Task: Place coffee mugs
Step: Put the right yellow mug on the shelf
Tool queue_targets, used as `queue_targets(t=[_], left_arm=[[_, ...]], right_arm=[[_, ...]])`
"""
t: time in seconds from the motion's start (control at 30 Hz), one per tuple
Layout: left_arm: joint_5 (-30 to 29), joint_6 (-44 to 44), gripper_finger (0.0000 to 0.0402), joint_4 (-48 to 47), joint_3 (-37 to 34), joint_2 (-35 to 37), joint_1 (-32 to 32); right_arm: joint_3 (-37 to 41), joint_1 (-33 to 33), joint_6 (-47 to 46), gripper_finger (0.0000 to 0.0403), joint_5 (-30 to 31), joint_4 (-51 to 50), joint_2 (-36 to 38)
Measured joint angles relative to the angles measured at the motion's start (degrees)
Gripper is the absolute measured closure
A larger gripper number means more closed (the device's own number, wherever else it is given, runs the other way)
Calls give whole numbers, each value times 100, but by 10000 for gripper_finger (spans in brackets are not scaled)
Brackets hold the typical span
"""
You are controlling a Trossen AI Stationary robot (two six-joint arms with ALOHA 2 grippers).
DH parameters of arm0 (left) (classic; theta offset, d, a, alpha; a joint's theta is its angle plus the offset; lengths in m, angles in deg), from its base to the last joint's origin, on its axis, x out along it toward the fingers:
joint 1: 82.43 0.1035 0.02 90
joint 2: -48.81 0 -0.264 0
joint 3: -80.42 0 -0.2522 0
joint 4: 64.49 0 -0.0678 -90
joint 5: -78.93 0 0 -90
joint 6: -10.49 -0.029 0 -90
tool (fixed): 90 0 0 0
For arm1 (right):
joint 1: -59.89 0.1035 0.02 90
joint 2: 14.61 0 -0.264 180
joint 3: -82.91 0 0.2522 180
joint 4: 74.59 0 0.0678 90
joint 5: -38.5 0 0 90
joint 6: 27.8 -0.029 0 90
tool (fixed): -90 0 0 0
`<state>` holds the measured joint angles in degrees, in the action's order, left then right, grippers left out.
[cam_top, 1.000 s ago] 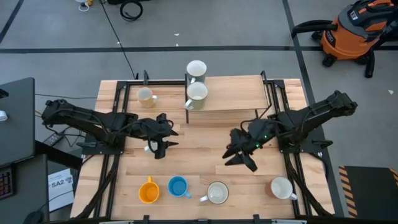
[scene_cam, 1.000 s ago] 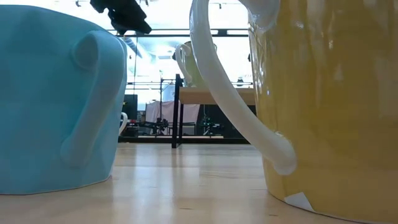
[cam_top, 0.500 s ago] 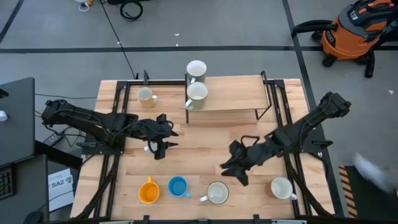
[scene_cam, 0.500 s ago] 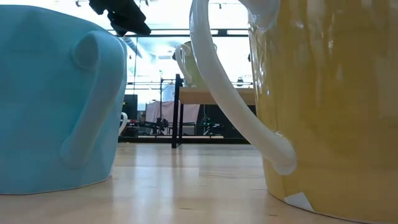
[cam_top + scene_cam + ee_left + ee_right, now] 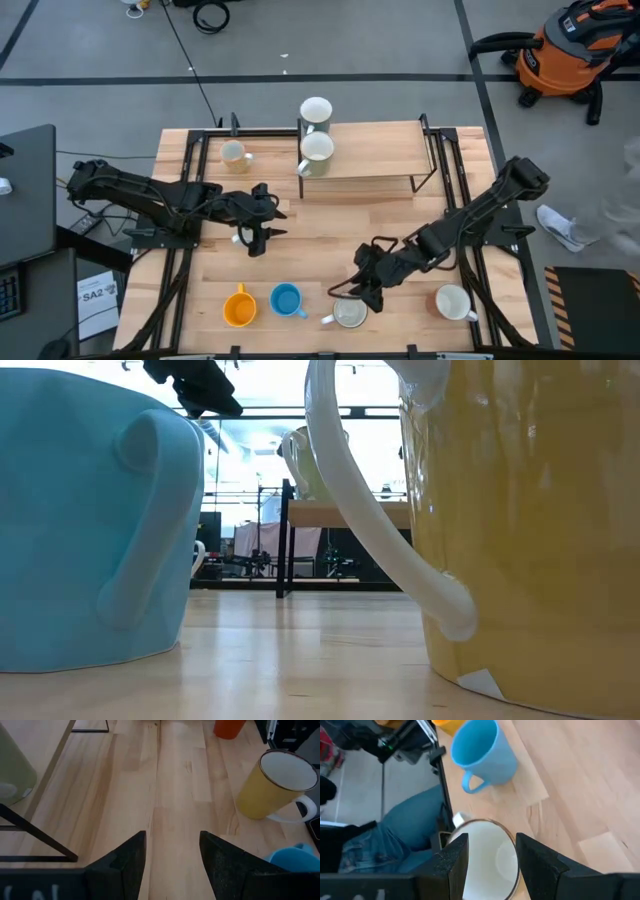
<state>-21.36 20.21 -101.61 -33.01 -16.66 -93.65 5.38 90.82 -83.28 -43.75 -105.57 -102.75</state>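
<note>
A yellow mug (image 5: 350, 312) with a white inside stands near the table's near edge, its white handle pointing left. My right gripper (image 5: 364, 290) hovers open just over its far rim; in the right wrist view (image 5: 491, 839) the fingers stand either side of the white rim (image 5: 485, 851). A blue mug (image 5: 287, 301) and an orange mug (image 5: 238, 308) stand to its left, a white-inside mug (image 5: 455, 302) to its right. My left gripper (image 5: 255, 238) waits open over the table's middle left (image 5: 172, 837). Two pale mugs (image 5: 317, 150) sit on the shelf.
A low wooden shelf on black legs (image 5: 380, 160) spans the far middle of the table, and a cream mug (image 5: 234, 154) stands left of it. Bare wood lies between the two arms. A person's jeans (image 5: 415, 830) show past the near edge, and an orange vacuum (image 5: 570, 50) stands on the floor.
My right gripper has travelled toward the table's near edge and left, dropping toward the yellow mug, its arm stretching out. The mugs have kept their places.
</note>
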Motion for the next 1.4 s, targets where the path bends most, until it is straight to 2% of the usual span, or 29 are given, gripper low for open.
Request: queue_targets(t=[0.3,0.8,1.23,1.4], left_arm=[[0,2,210,-2,0,0,0],[0,7,210,-3,2,-2,0],[2,5,210,-10,7,-4,0],[2,7,210,2,7,-4,0]], right_arm=[[0,8,13,234,149,-371,-85],[0,92,-11,234,-296,-318,-628],[2,92,-6,234,-333,-350,-906],[0,94,-7,254,-334,-334,-926]])
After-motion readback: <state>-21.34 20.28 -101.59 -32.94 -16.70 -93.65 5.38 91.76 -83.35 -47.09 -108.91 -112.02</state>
